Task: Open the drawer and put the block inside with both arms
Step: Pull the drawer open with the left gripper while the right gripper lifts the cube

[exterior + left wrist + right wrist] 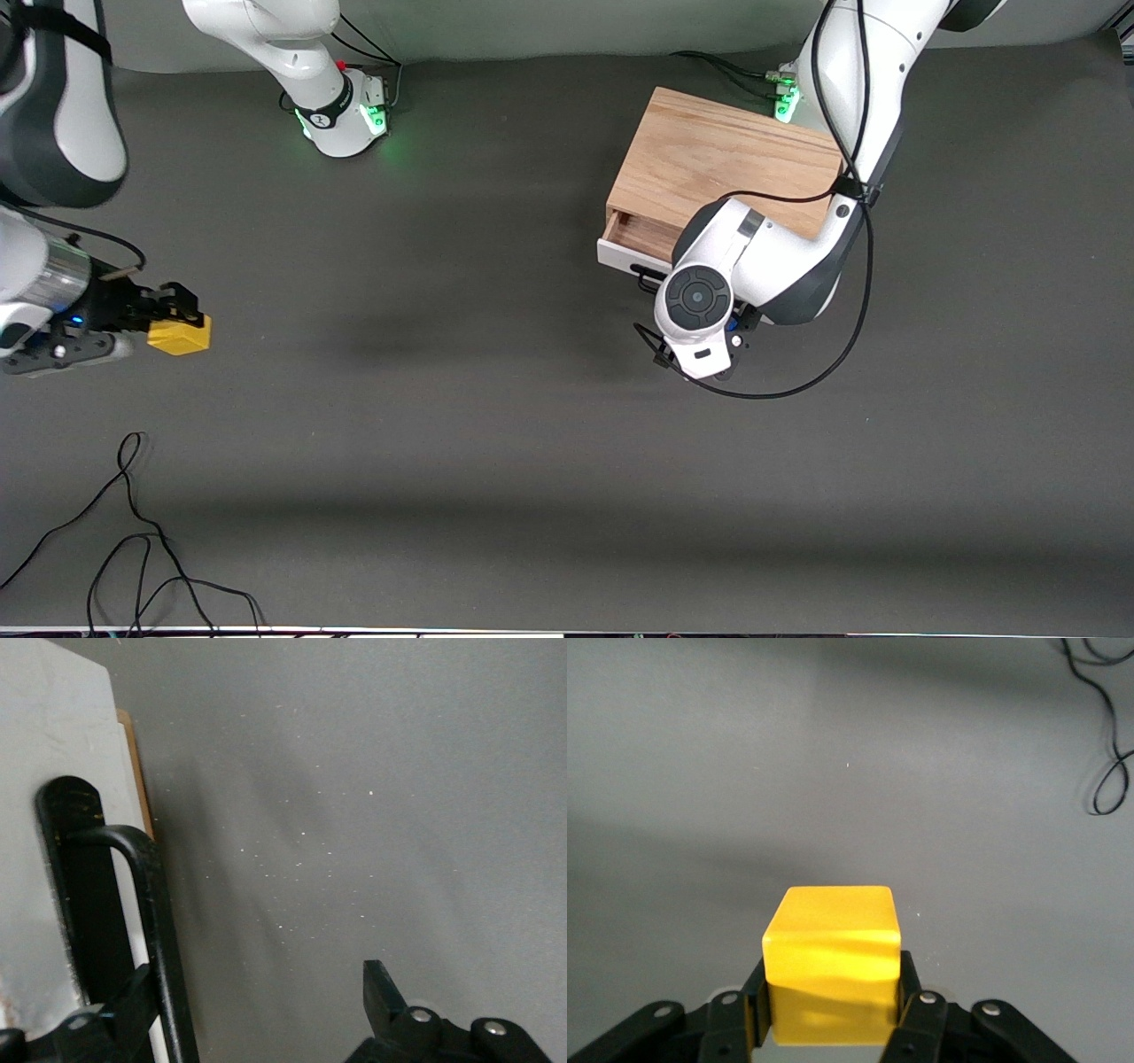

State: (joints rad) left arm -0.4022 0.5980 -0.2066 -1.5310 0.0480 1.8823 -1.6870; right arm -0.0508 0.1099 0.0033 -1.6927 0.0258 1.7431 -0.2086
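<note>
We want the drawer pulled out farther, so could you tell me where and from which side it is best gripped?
Grip the black wire handle on the drawer's white front panel. It stands off the panel as a bar, leaving room for a finger, so come at it head-on from in front of the drawer. The left hand is already there, open, one finger by the bar.

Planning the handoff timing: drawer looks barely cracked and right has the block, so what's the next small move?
Probably the left gripper pulls the handle to draw the drawer farther out of the box: its fingers stand open, one on each side of the handle, and the gap is wide. The right gripper is shut on the block.
</note>
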